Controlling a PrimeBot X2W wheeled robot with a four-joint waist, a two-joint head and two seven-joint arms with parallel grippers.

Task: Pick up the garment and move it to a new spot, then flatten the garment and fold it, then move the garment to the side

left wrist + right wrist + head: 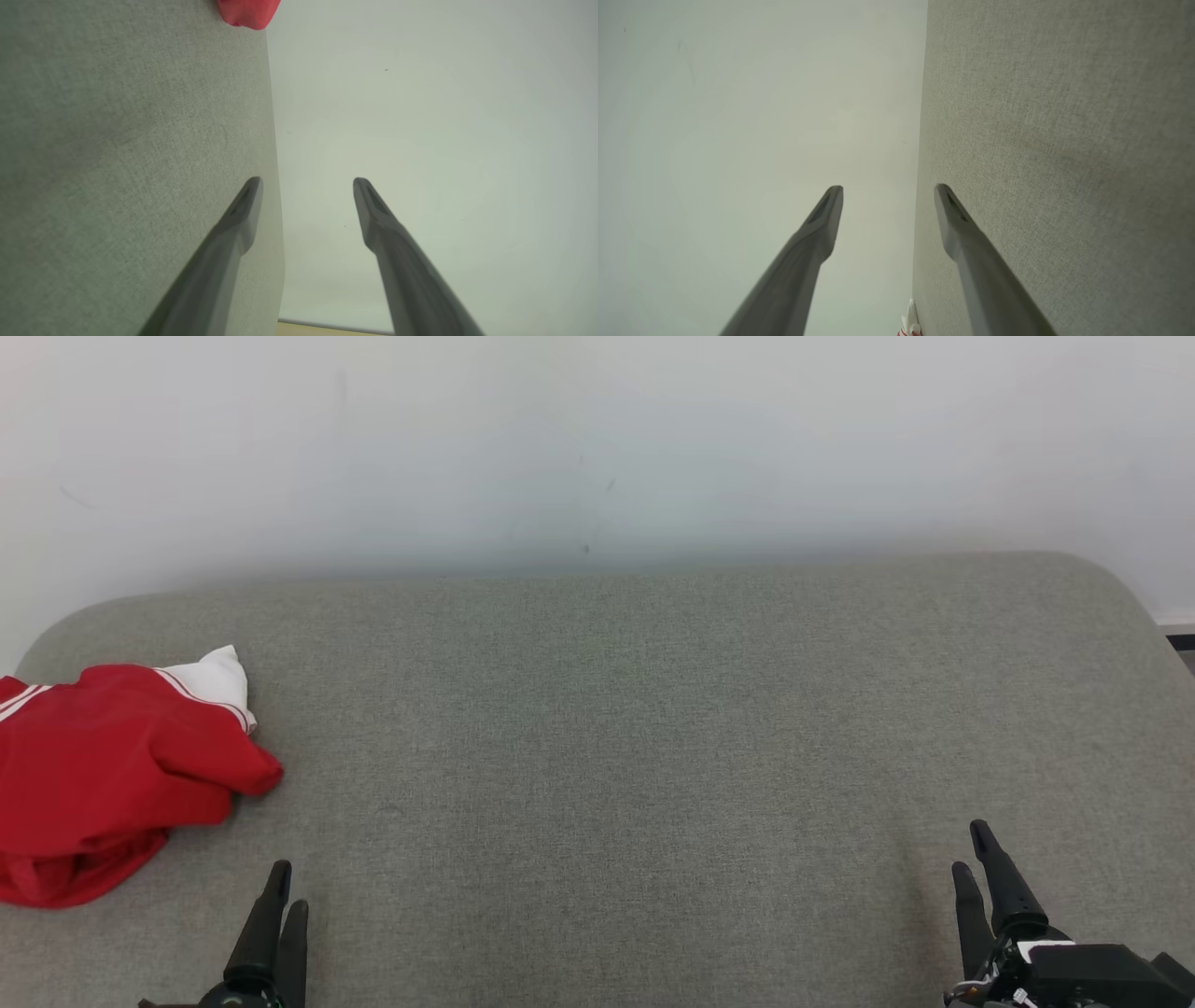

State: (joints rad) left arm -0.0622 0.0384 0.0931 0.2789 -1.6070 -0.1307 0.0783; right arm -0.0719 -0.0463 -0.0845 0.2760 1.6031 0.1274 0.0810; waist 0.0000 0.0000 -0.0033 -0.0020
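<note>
A red garment (103,775) with white trim lies bunched at the far left of the grey fabric surface (635,737). A red tip of the garment (247,13) peeks in at the top of the left wrist view, and a white corner of it (909,322) shows at the bottom of the right wrist view. My left gripper (288,885) stands open near the front edge, to the right of and below the garment, apart from it. At the lower right my right gripper (971,847) is open too, far from the garment. Both hold nothing.
A pale wall (597,448) rises behind the grey surface. The surface has rounded back corners and drops off at the right, where a strip of floor (1178,639) shows. Bare grey fabric spans the stretch between the two grippers.
</note>
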